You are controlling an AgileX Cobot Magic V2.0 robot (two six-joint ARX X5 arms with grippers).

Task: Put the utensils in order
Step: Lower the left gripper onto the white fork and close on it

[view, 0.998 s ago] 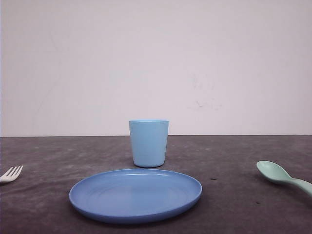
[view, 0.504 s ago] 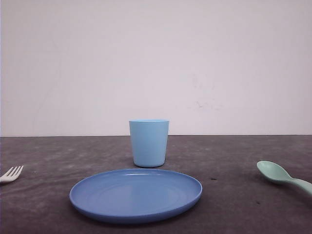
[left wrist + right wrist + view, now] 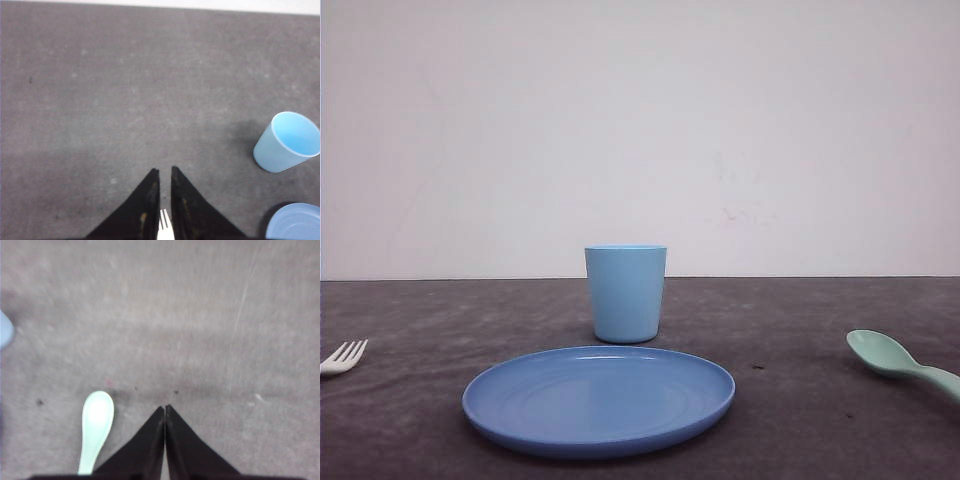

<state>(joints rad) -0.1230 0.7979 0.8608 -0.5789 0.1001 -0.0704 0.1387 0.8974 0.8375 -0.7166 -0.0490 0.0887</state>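
The white fork lies on the dark table at the far left edge of the front view, tines pointing toward the middle. In the left wrist view its tines show through the narrow gap between the fingers of my left gripper, which stands slightly open above the table. The mint-green spoon lies at the far right, bowl toward the middle. In the right wrist view the spoon lies beside my right gripper, which is shut with nothing in it.
A light blue cup stands upright at the middle of the table, with a round blue plate in front of it. The left wrist view has the cup and the plate's rim off to one side. A white wall rises behind the table.
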